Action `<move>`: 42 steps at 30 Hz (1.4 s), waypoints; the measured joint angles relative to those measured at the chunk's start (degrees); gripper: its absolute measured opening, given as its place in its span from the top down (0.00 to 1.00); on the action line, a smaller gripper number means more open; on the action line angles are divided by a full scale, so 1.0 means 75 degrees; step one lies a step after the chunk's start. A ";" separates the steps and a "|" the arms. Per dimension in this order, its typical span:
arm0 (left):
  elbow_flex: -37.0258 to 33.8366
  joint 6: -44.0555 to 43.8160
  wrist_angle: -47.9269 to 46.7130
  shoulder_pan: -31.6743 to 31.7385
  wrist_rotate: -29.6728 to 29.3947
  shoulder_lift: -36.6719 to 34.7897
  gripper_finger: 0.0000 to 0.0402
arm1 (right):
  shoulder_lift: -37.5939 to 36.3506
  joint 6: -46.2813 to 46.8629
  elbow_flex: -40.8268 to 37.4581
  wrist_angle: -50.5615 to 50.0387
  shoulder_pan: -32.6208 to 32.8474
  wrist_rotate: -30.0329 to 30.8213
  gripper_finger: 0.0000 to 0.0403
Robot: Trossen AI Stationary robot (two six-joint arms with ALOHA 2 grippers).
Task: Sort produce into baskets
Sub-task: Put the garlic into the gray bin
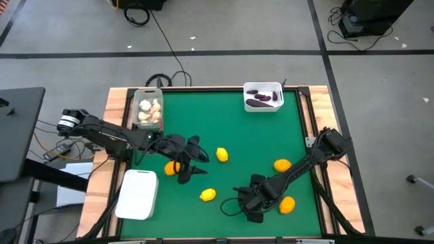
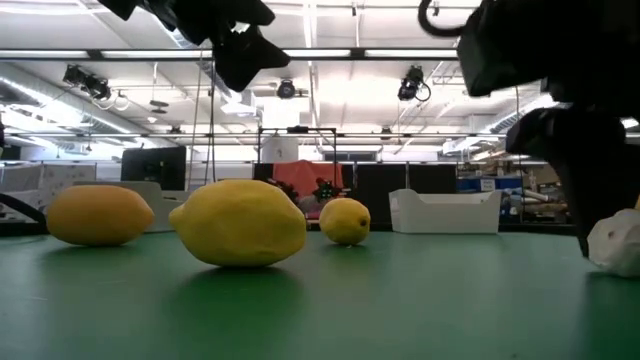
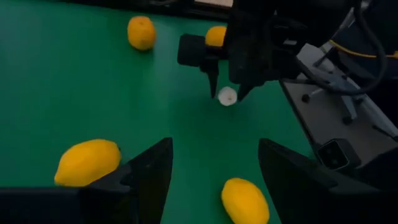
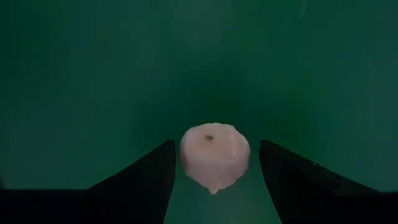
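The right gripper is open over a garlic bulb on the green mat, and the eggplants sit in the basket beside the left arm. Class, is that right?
One detail is wrong. The high view shows the eggplants in the white basket at the far edge, nearer the right arm; the basket beside the left arm holds garlic. The right gripper does stand open around a garlic bulb on the mat.

- 5 citrus fruits loose on the green mat: 2 yellow lemons [image 1: 222,155] [image 1: 208,195], 3 orange ones [image 1: 282,165] [image 1: 287,205] [image 1: 172,167]
- 1 garlic bulb [image 4: 214,154] loose on the mat
- 3 baskets: grey one [image 1: 136,102] with garlic, count unclear; white one [image 1: 277,87] with about 5 purple eggplants; white one [image 1: 137,194] showing nothing inside
- 2 arms
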 joint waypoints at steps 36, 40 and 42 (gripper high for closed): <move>-0.0006 -0.3045 0.3486 -0.0062 0.1433 0.1727 0.40 | -0.0502 -0.2053 0.2539 -0.0803 -0.0752 0.4057 0.65; -0.0006 -0.3076 0.3617 -0.0062 0.1418 0.1727 0.40 | -0.0502 -0.2749 0.2659 -0.0825 -0.0743 0.4280 0.63; -0.0006 -0.3210 0.3603 -0.0062 0.1281 0.1727 0.40 | -0.0502 -0.3018 0.2694 -0.0781 -0.0743 0.4368 0.63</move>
